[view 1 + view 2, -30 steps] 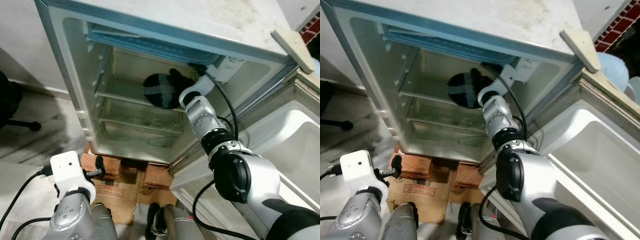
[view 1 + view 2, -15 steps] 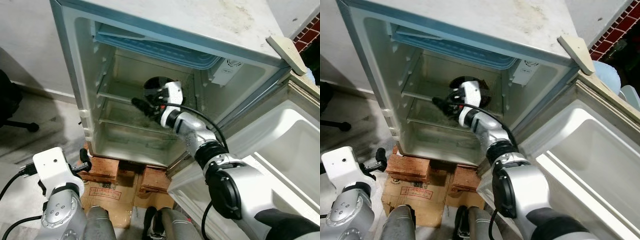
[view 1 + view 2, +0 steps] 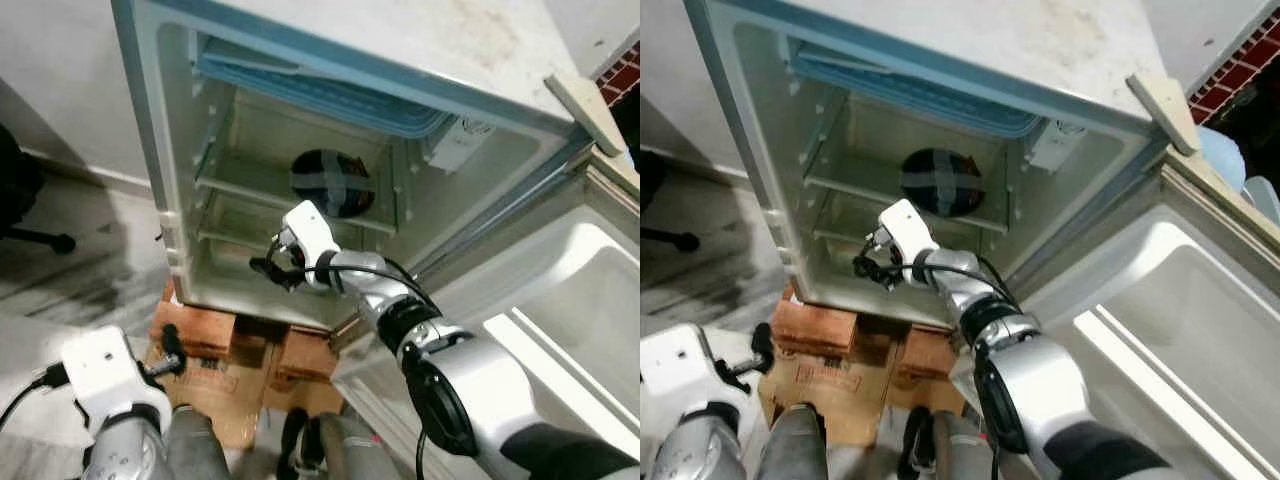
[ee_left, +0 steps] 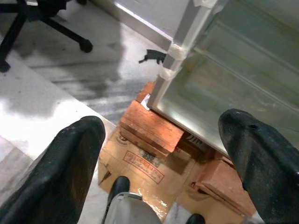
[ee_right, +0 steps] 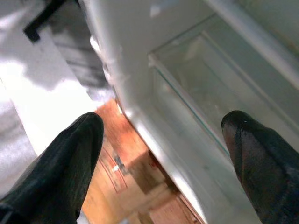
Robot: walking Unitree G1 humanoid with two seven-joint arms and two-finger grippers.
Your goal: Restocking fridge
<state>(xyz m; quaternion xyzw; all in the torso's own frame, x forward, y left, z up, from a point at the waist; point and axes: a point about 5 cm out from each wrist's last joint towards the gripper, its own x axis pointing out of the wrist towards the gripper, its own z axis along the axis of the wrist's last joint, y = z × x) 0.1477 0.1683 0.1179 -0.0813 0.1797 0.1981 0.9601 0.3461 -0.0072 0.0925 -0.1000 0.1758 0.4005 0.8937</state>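
On upper fridge shelf (image 3: 300, 198): dark round item (image 3: 333, 183) | right hand (image 3: 264, 268) below, apart, fingers spread

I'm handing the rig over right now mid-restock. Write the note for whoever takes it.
Right gripper: open, empty, in front of the open fridge, near its lower left edge.
Left gripper: open, empty, low by the robot's left side over the bricks and cardboard under the fridge.
Dark round item: resting on the upper glass shelf at the front right, free of both grippers.
Done: that item is stocked.
Left: fetch whatever else needs stocking, then shut the door, which stands open on the right.
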